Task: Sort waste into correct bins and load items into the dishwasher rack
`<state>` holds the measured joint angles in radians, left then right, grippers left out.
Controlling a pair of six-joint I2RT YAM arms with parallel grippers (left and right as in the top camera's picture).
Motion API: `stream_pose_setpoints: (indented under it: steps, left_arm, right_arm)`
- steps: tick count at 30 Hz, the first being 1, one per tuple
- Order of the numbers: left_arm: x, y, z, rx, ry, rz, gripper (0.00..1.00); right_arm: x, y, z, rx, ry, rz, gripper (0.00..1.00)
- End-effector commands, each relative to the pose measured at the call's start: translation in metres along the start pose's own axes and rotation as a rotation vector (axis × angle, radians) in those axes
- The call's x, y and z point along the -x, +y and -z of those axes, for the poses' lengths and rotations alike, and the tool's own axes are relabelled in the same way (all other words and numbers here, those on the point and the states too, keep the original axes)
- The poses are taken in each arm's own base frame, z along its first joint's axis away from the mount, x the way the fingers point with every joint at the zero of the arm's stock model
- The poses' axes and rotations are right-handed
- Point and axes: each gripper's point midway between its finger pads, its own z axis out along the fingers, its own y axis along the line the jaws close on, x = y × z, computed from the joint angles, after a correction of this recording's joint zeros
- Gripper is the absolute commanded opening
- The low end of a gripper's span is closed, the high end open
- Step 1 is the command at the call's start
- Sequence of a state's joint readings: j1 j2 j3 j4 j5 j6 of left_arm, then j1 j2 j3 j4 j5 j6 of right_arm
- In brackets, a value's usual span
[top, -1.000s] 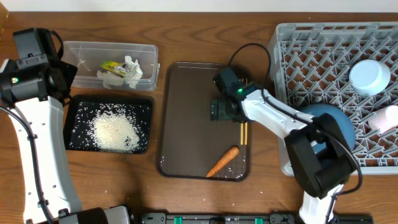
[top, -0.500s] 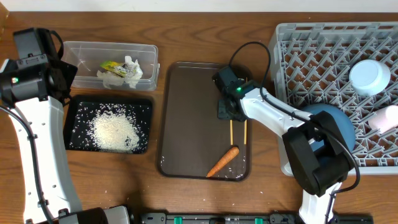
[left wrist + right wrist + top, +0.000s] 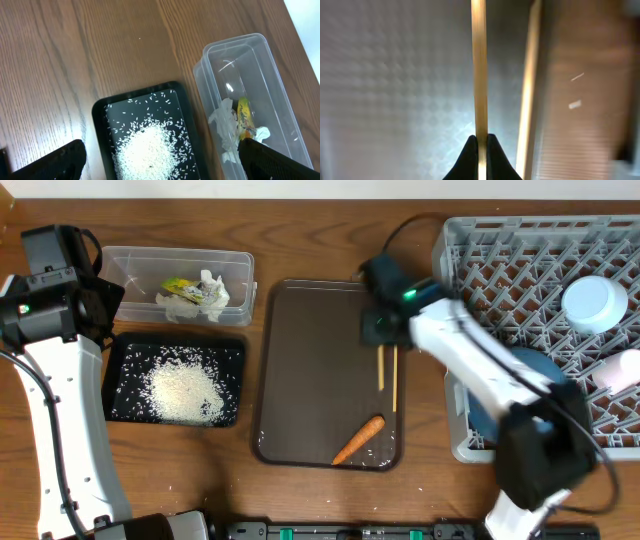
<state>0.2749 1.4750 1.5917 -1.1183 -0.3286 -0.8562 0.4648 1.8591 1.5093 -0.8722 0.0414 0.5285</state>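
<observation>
My right gripper is shut on one wooden chopstick, which runs straight out from between its fingertips. From above, that chopstick hangs over the brown serving tray, with the second chopstick lying just to its right. An orange carrot lies at the tray's near end. The grey dishwasher rack holds the blue dish, a light-blue bowl and a white cup. My left gripper is open, high above the black tray of rice and the clear tub.
The clear tub holds crumpled white paper and a yellow-green wrapper. The black tray is beside it. The left arm stands along the table's left side.
The right gripper has shut on one chopstick and carried it toward the far right of the serving tray, away from the other chopstick. The left arm has not moved.
</observation>
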Motion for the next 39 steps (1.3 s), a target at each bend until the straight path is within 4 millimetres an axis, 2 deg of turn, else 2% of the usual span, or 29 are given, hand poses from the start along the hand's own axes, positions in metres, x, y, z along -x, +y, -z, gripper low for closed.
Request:
stream_pose_setpoints:
  steps: [1,4,6,11,12,19,29,31,32,34,35,37,39]
  left_arm:
    - [0.002,0.004,-0.002,0.022,-0.012,-0.012,0.99]
    - [0.002,0.004,-0.002,0.021,-0.012,-0.012,0.99]
    - [0.002,0.004,-0.002,0.021,-0.012,-0.012,0.99]
    - [0.002,0.004,-0.002,0.021,-0.012,-0.012,0.99]
    - [0.002,0.004,-0.002,0.021,-0.012,-0.012,0.99]
    - [0.002,0.004,-0.002,0.021,-0.012,-0.012,0.99]
    - [0.002,0.004,-0.002,0.021,-0.012,-0.012,0.99]
    - [0.002,0.004,-0.002,0.021,-0.012,-0.012,0.99]
    - [0.002,0.004,-0.002,0.021,-0.012,-0.012,0.99]
    - [0.002,0.004,-0.002,0.021,-0.012,-0.012,0.99]
    - [0.002,0.004,-0.002,0.021,-0.012,-0.012,1.0]
    - [0.002,0.004,-0.002,0.021,-0.012,-0.012,0.99]
    - [0.002,0.004,-0.002,0.021,-0.012,-0.012,0.99]
  right_arm:
    - [0.044,-0.025,0.056,0.02,-0.148,0.042,0.01]
    - [0.065,-0.062,0.079,0.0,-0.218,0.034,0.01]
    - [0.076,-0.088,0.087,-0.013,-0.241,0.023,0.01]
    - [0.086,-0.143,0.086,-0.043,-0.236,-0.034,0.01]
    - [0.087,-0.148,0.085,-0.039,-0.236,-0.035,0.01]
    - [0.095,-0.156,0.069,0.01,-0.228,-0.022,0.01]
    - [0.083,-0.148,0.018,0.019,-0.11,-0.02,0.01]
    - [0.082,-0.146,0.016,0.021,-0.103,-0.031,0.08]
    - [0.081,-0.145,0.016,0.022,-0.103,-0.03,0.15]
    - [0.081,-0.144,0.018,0.023,-0.104,-0.037,0.45]
    - [0.08,-0.144,0.018,0.023,-0.101,-0.042,0.53]
    - [0.077,-0.145,0.018,0.021,-0.089,-0.048,0.61]
    - [0.074,-0.145,0.019,0.019,-0.077,-0.056,0.64]
